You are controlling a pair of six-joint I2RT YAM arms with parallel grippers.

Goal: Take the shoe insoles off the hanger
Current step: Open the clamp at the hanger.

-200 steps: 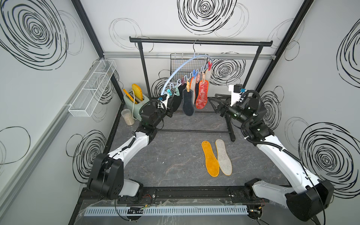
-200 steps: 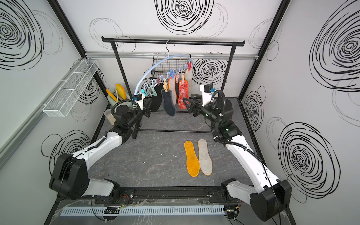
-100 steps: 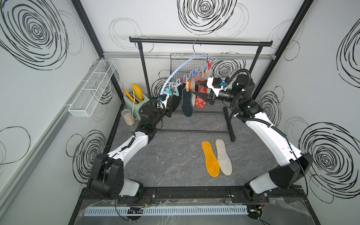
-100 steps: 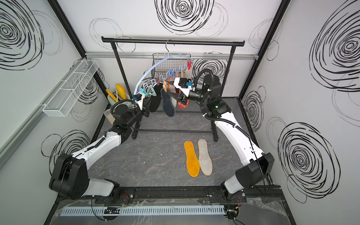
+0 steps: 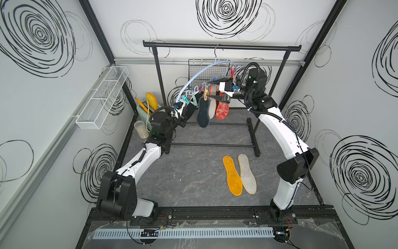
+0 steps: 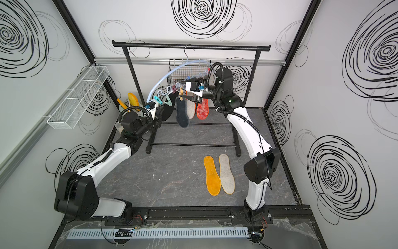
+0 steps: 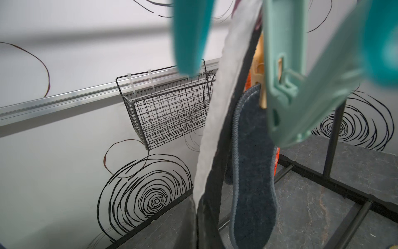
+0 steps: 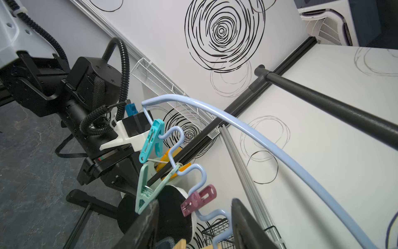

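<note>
Here the right gripper [image 5: 213, 90] stands part-open astride the wooden peg [image 5: 205, 94] on the tilted hanger [image 5: 193, 78] (left gripper [image 5: 184, 118] clamped on the black insole [image 5: 190, 108] at its low end), so a mis-set squeeze may just swing the hanger, leaving the dark grey insole [image 5: 203, 115] pinned.

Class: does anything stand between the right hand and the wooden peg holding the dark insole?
Nothing visible does. The open right hand points straight at the wooden peg on the dark insole; the grey insole and red insole hang beside the hand, not ahead of it.
</note>
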